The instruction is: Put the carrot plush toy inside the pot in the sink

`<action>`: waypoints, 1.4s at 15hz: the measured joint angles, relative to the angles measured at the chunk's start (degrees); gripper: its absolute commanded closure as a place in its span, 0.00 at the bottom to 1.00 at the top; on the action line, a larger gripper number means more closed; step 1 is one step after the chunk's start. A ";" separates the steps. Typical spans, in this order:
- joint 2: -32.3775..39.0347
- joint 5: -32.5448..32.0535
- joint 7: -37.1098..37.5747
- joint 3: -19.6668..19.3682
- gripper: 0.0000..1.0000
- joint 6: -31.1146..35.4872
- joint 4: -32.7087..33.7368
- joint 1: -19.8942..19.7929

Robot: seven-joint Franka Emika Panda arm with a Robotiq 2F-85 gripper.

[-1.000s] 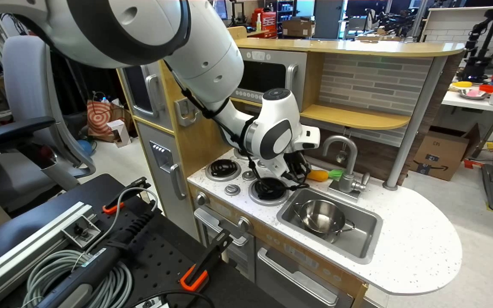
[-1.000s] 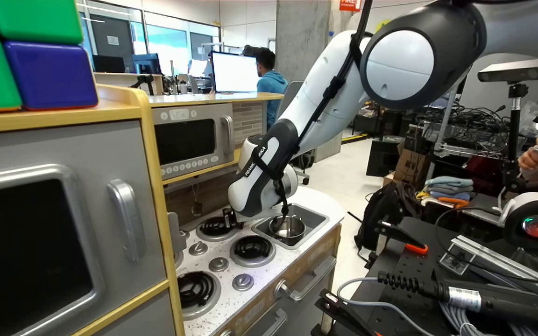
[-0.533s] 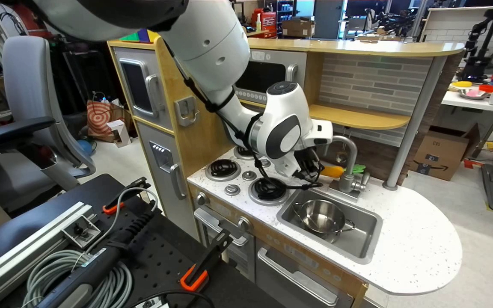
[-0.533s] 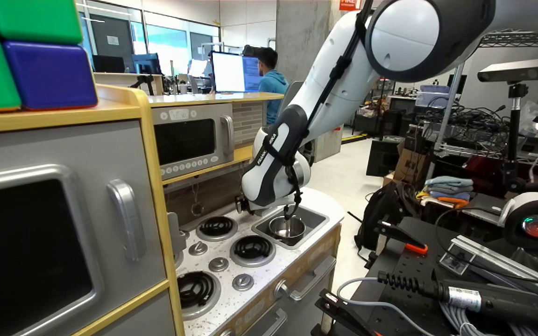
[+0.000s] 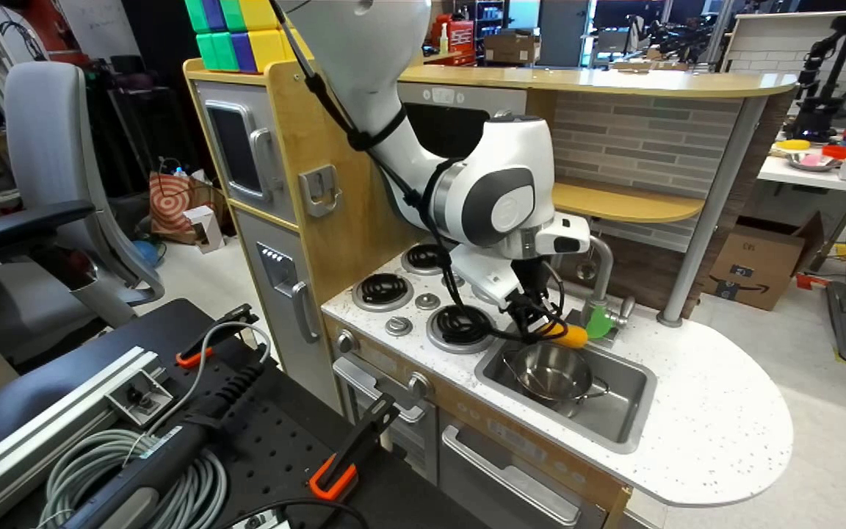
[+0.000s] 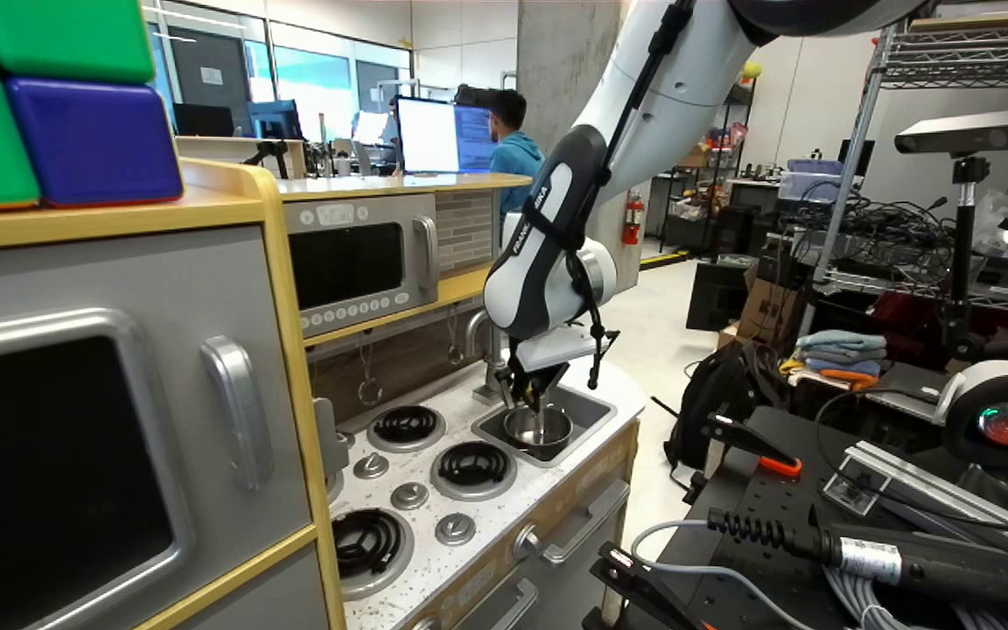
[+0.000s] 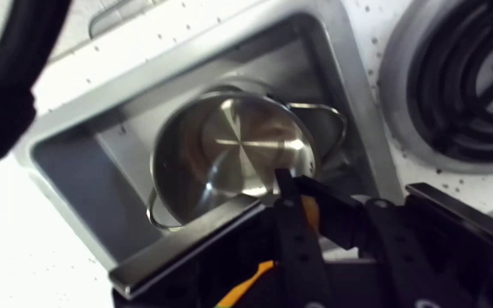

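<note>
At lower right of the wrist view, my gripper (image 7: pixel 294 182) is clenched around the carrot plush toy (image 5: pixel 570 336). Right of centre in an exterior view, the orange, green-leafed toy appears just above the upper rim of the two-handled metal pot (image 7: pixel 233 149), which sits inside the grey sink (image 7: pixel 86 184). I judge this the carrying step; next I should centre the toy over the pot's mouth, lower it and let go.

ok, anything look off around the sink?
Slack black cable loops in front of the carrot plush toy in an exterior view; it might snag. No spill visible in the pot or sink.
</note>
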 measured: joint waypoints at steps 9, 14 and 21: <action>-1.91 -1.30 -0.03 -1.44 0.40 -17.41 0.26 -1.38; -2.81 -2.24 -1.01 -1.40 0.04 -16.98 0.01 -1.46; -7.57 -4.05 -4.52 -1.34 0.00 -16.76 -3.46 -1.83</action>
